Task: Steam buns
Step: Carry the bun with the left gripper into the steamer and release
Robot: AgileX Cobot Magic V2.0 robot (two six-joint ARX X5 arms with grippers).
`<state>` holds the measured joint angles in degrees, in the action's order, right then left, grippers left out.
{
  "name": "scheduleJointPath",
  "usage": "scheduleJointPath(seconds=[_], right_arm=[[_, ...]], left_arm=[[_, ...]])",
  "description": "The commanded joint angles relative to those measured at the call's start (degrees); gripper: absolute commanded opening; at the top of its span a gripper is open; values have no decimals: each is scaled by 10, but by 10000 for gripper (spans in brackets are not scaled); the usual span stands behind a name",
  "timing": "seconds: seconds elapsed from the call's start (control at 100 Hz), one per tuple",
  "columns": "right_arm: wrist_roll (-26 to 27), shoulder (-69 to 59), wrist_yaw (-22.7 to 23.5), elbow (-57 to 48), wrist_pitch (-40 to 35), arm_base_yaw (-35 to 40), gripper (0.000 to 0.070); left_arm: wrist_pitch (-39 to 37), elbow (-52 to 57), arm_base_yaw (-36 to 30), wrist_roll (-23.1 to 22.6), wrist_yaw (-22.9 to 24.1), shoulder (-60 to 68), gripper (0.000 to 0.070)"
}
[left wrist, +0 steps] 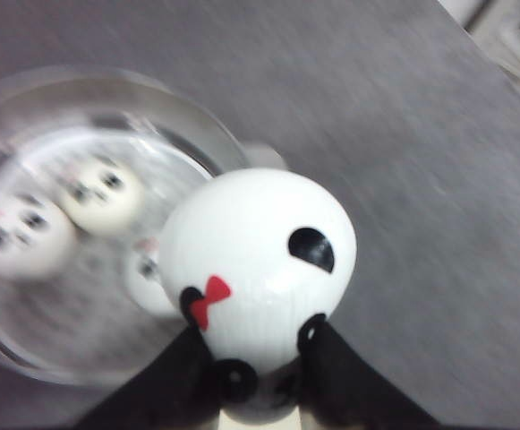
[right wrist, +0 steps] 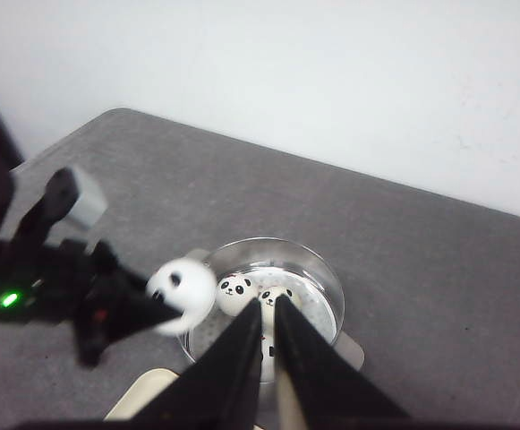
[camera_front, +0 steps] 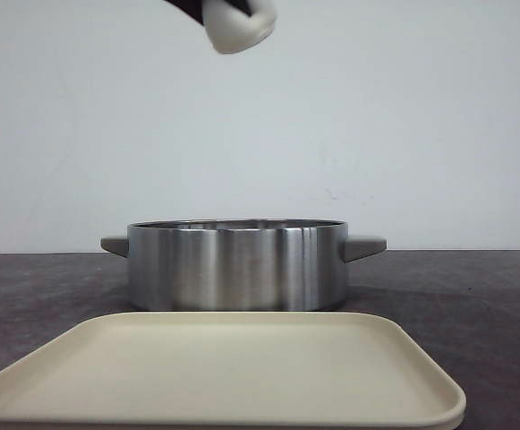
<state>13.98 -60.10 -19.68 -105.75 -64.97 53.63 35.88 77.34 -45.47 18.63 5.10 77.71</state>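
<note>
My left gripper (left wrist: 258, 333) is shut on a white panda bun (left wrist: 260, 255) with a red bow, held high above the steel pot (camera_front: 237, 264). In the front view the bun (camera_front: 237, 25) is at the top edge, above the pot's centre. Three more panda buns (left wrist: 103, 193) lie inside the pot (left wrist: 215, 148) on its perforated steamer plate. My right gripper (right wrist: 268, 305) is shut and empty, high above the pot (right wrist: 324, 271). From there I see three buns (right wrist: 237, 294) inside and the left gripper (right wrist: 143, 309) with its bun (right wrist: 183, 288) at the pot's rim.
A beige tray (camera_front: 224, 367) lies in front of the pot, near the table's front edge; its corner also shows in the right wrist view (right wrist: 143, 390). The pot has two grey handles (camera_front: 364, 245). The dark grey table (camera_front: 474, 296) ends at a white wall.
</note>
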Motion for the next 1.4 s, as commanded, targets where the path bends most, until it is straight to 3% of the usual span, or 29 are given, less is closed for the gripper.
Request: scheduleJointPath(seconds=[0.0, 0.19, 0.42, 0.49, 0.62, 0.67, 0.73, 0.91, 1.04, 1.21, 1.29, 1.39], right_arm=[[4, -5, -1, -12, 6, 6, 16], [-7, -5, -1, -12, 6, 6, 17], [-14, -7, -3, -12, 5, 6, 17], [-14, -9, -3, -12, 5, 6, 17], [-14, -9, -3, -12, 0, 6, 17], [-14, -9, -3, -12, 0, 6, 17], [-14, -9, -3, -12, 0, 6, 16], [-13, -9, -3, -12, 0, 6, 16], [-14, -13, -5, -11, -1, 6, 16], [-14, -20, -59, 5, -6, 6, 17], [-14, -19, -61, 31, 2, 6, 17], [-14, -14, -60, 83, 30, 6, 17]], left_arm=[[1, 14, 18, -45, 2, 32, 7], [-1, 15, 87, -50, -30, 124, 7], [-31, 16, 110, -44, -47, 216, 21], [-31, 16, 111, -40, -47, 235, 97], [-23, 16, 111, -34, -47, 252, 474], [-22, 16, 111, -34, -47, 252, 565], [-22, 17, 111, -34, -47, 252, 604], [17, 49, 111, -34, -46, 251, 604], [65, 94, 110, -32, -34, 239, 564], [47, 100, 96, -28, 9, 138, 184], [39, 100, 83, -37, 41, 69, 23], [35, 96, 69, -56, 61, -14, 0]])
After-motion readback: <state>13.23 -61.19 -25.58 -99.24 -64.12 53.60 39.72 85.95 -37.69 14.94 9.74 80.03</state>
